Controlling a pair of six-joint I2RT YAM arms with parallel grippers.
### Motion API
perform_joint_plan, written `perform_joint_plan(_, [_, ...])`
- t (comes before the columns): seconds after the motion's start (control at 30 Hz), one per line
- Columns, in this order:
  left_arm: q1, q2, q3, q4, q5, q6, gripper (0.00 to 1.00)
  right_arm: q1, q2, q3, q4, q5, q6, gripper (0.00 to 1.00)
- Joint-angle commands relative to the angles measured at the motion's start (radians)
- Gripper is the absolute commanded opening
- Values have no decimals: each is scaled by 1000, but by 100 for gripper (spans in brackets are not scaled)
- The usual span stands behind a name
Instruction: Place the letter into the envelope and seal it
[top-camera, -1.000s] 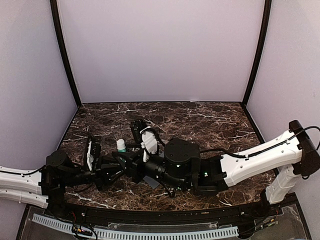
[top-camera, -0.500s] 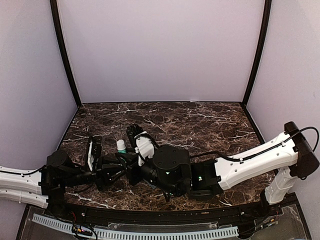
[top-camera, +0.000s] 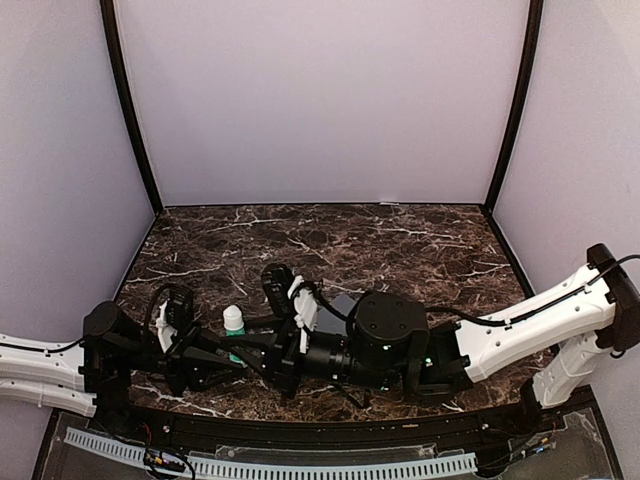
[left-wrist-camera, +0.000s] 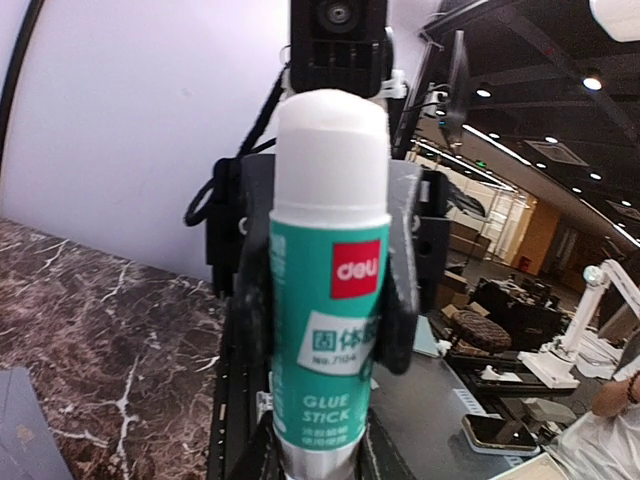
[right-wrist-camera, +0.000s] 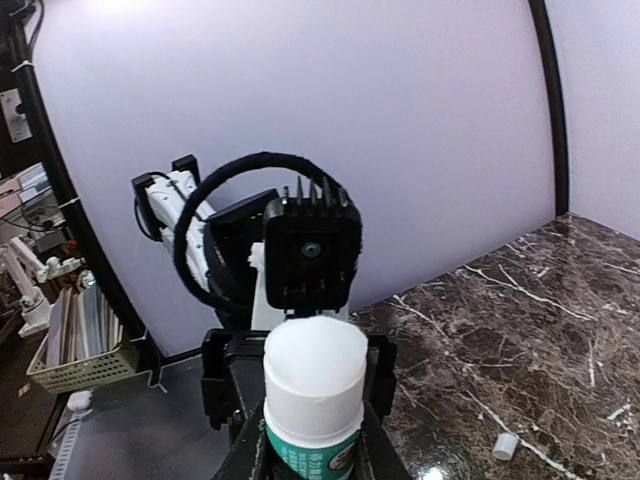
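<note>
Top external view: both arms meet well above the near-left tabletop (top-camera: 420, 240), with a glue stick (top-camera: 233, 320) upright between them. The left pincer (left-wrist-camera: 320, 458) clamps its lower end. The right pincer (right-wrist-camera: 312, 455) is closed around its green body below the white cap. A grey-blue corner of the envelope (left-wrist-camera: 14, 425) lies flat on the marble nearby.

L & R arms raised, wrists facing; L pincer (left-wrist-camera: 320, 465), R pincer (right-wrist-camera: 312, 450) both clamped on glue stick (left-wrist-camera: 330, 250).
</note>
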Motion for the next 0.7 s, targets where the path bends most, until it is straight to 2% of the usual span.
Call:
perform_joint_plan(0.0, [0,-27,-31,266,237,-88,3,-16,-28,-41,49,-210,-32,0])
perform_joint_plan(0.17, [0,2,-36,338,280,-119,3,-19,-33,-24,37,-247,-23,0])
perform_joint_plan(0.2, [0,1,-35,330,271,-114,3,-19,-34,-19,28,-239,-21,6])
perform_joint_plan(0.27, [0,-11,-32,290,231,-92,3,-19,-43,-12,17,-210,-13,31])
perform_joint_plan(0.3, [0,-24,-28,254,199,-75,3,-20,-52,-12,11,-182,-7,41])
perform_joint_plan(0.33, [0,-31,-26,213,179,-55,3,-19,-58,-13,8,-163,-3,48])
perform_joint_plan(0.4, [0,-59,-26,157,112,-30,3,-19,-69,-16,1,-110,13,56])
perform_joint_plan(0.47, [0,-86,-19,81,-4,0,3,-14,-72,-14,-5,-52,33,61])
perform_joint_plan(0.67, [0,-141,-26,-37,-248,42,2,8,-16,69,-66,114,63,62])
